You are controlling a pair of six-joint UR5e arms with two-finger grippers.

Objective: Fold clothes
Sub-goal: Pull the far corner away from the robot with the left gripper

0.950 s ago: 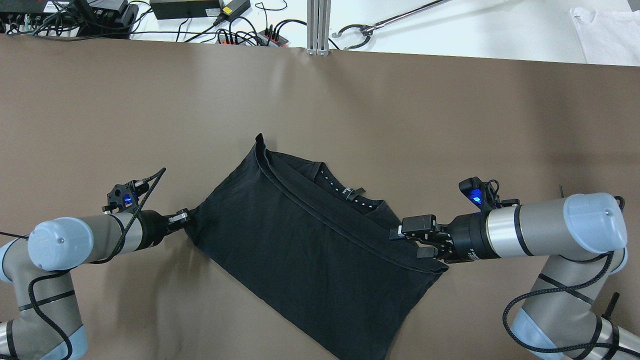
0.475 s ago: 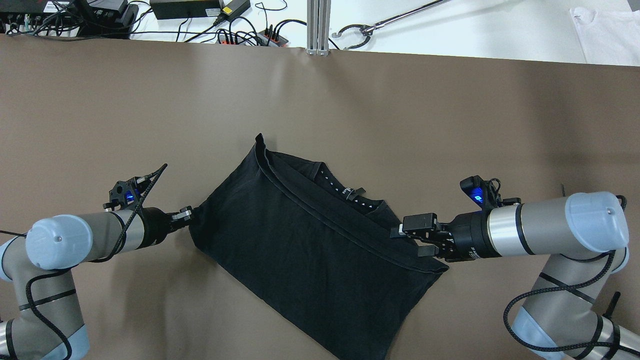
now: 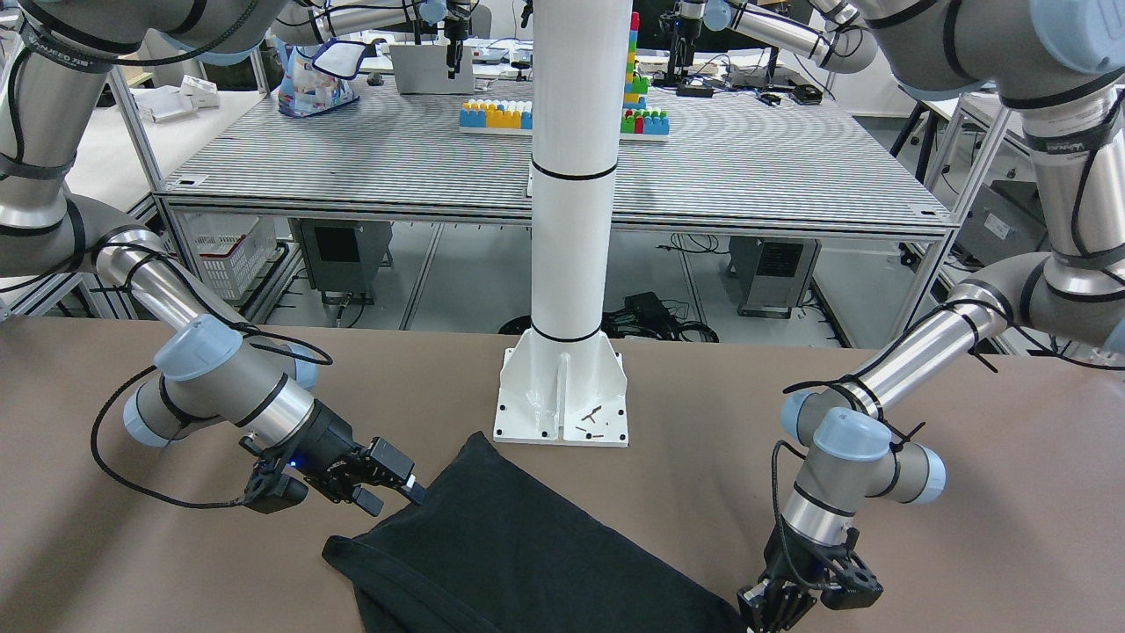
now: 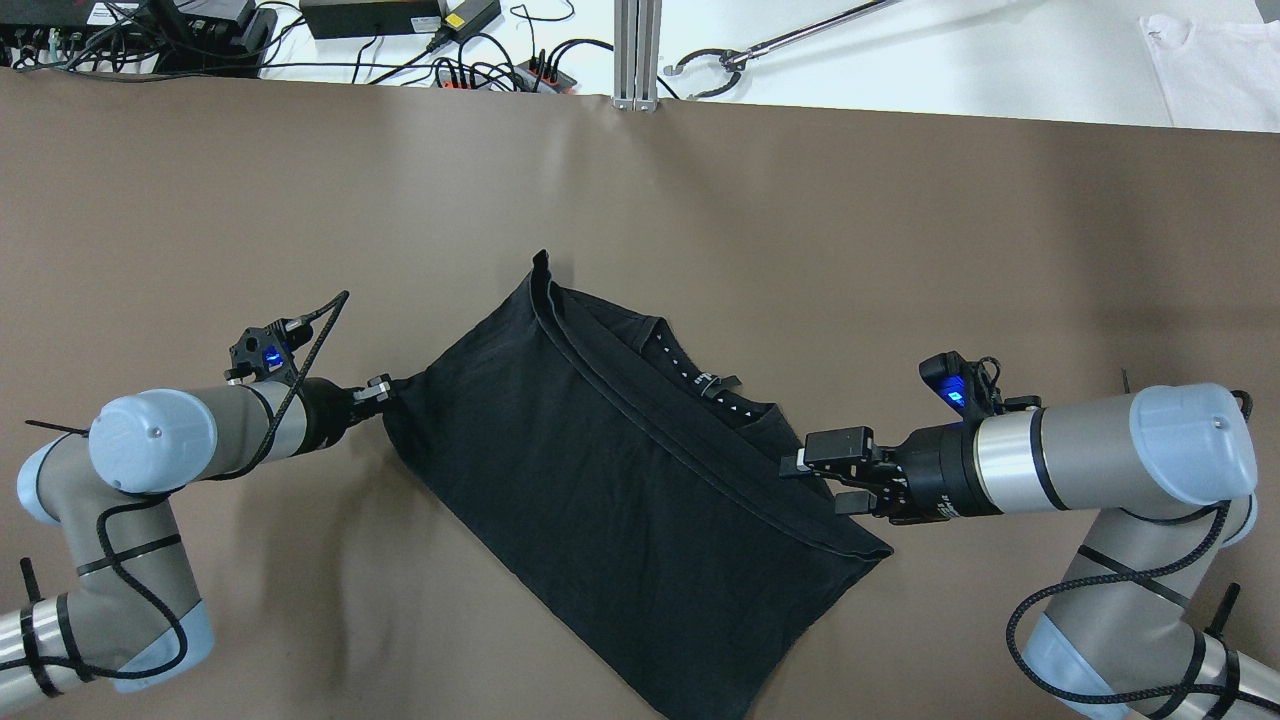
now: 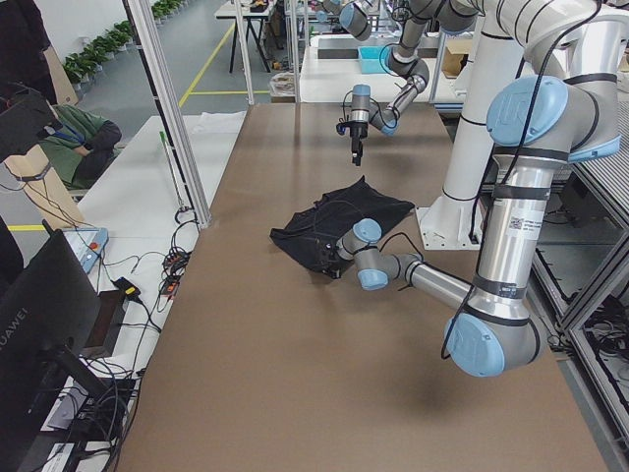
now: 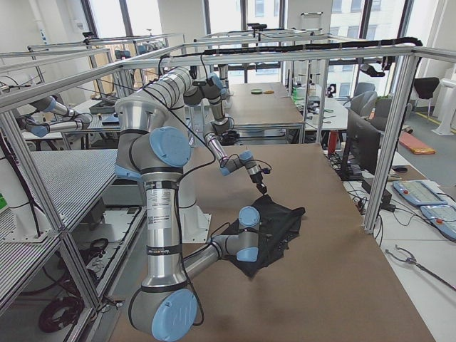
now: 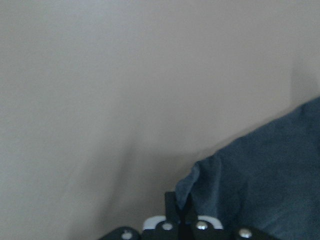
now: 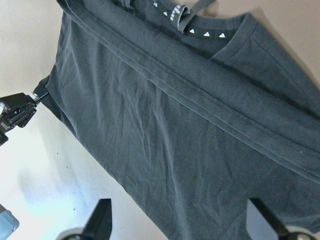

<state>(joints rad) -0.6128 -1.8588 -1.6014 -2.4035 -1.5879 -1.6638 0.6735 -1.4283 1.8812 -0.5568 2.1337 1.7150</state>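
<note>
Black fabric fills the lower middle of the overhead view. The shirt [image 4: 600, 480] lies folded on the brown table [image 4: 300, 200], set on a slant, and its lowest corner runs off the bottom edge of the frame.

At the right of the frame, the right gripper [image 4: 815, 485] reaches in level with the shirt's right-hand corner. Its jaws are apart and hold nothing. The right wrist view shows the two fingertips [image 8: 102, 220] spread wide with the cloth between and beyond them. They do not touch the cloth.

At the left, slightly higher in the frame, the left gripper [image 4: 383, 390] has its jaws clamped together on the shirt's left corner. The left wrist view shows a small fold of dark cloth rising out of the pinch.

Higher still, a doubled hem crosses the shirt from upper left to lower right. Past it the collar [image 4: 700, 383] shows, with a row of small white marks. The top corner stands up in a little peak.

Beyond the table's far edge, a black box [image 4: 370, 15] sits at the upper left, a metal post [image 4: 637, 50] at top centre, and a white cloth [image 4: 1215, 60] in the upper right corner.
</note>
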